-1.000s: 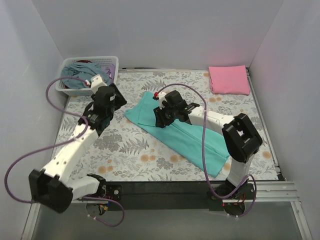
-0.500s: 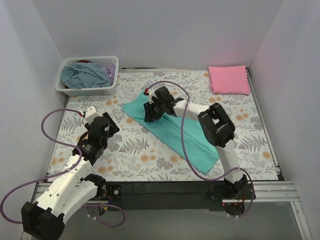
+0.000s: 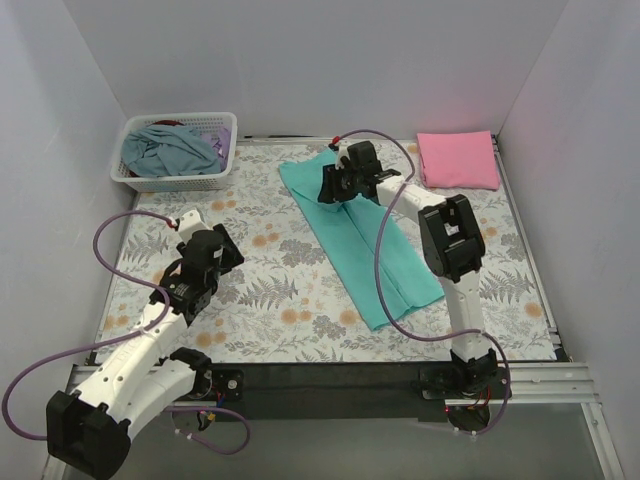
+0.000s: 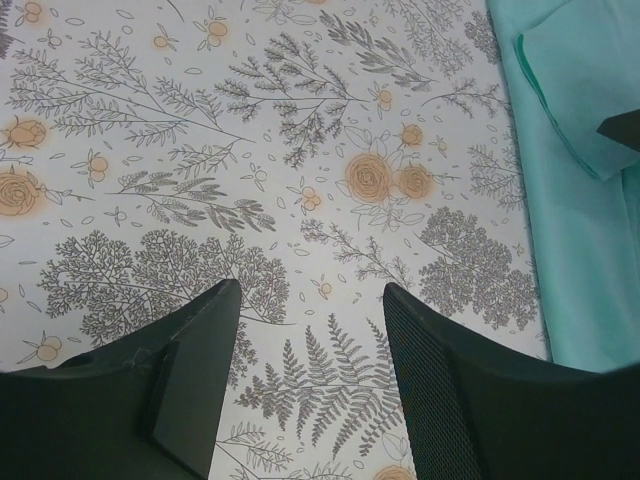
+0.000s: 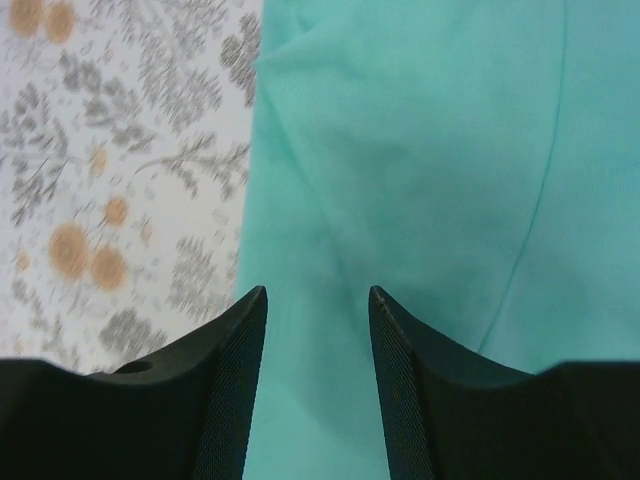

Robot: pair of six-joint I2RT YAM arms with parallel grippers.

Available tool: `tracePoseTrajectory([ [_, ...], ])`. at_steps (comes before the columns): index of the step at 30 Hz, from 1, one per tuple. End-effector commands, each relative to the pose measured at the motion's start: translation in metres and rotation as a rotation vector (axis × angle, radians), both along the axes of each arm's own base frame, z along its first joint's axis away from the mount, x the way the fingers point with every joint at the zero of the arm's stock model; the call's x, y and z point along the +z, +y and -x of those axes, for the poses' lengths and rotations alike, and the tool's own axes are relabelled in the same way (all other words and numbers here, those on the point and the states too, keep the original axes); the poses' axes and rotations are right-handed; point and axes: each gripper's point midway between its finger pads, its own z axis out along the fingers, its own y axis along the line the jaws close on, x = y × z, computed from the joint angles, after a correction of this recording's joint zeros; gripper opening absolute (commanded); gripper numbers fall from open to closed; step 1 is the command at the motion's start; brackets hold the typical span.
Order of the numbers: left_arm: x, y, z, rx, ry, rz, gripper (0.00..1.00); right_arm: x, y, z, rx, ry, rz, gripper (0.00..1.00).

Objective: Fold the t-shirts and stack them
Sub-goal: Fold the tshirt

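While the teal shirt (image 3: 345, 235) lies as a long narrow strip, slanting across the flowered table (image 3: 270, 290) from the far middle toward the near right, the job looks to be midway through its fold. The sides seem turned in, but the length is not yet doubled over. The pink shirt (image 3: 458, 160) sits as a neat square in the far right corner, likely the base of the stack.

The right gripper (image 5: 313, 295) hangs over the far end of the teal strip, close to its left edge. Its fingers are apart with smooth cloth showing between them, and nothing is pinched. The left gripper (image 4: 310, 290) hovers over bare table well to the left of the strip, fingers spread wide and empty. Only the strip's edge shows at the right side of its view.

I judge that the next move calls for the right fingers to drop and close on the far hem, ideally with the left taking the other corner. They would then pull that end so the strip lies straight. A one-corner lift risks skewing the fold. A white basket (image 3: 175, 181) holding blue-grey cloth (image 3: 165, 148) stands at the far left corner.
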Motion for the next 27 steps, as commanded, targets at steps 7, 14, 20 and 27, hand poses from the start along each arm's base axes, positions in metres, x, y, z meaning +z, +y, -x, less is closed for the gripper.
tracePoseTrajectory([
  [7, 0.024, -0.007, -0.001, -0.054, -0.090, 0.027, 0.57, 0.056, -0.076, 0.147, 0.004, 0.084, 0.150, 0.48],
  [14, 0.026, -0.008, -0.001, -0.059, -0.099, 0.039, 0.57, 0.004, -0.125, 0.273, 0.055, 0.287, 0.306, 0.33],
  [20, 0.027, -0.010, 0.000, -0.074, -0.097, 0.046, 0.56, -0.014, -0.129, 0.315, 0.074, 0.389, 0.335, 0.33],
  [27, 0.029, -0.010, 0.003, -0.083, -0.111, 0.052, 0.57, -0.035, -0.095, 0.330, 0.163, 0.449, 0.406, 0.33],
])
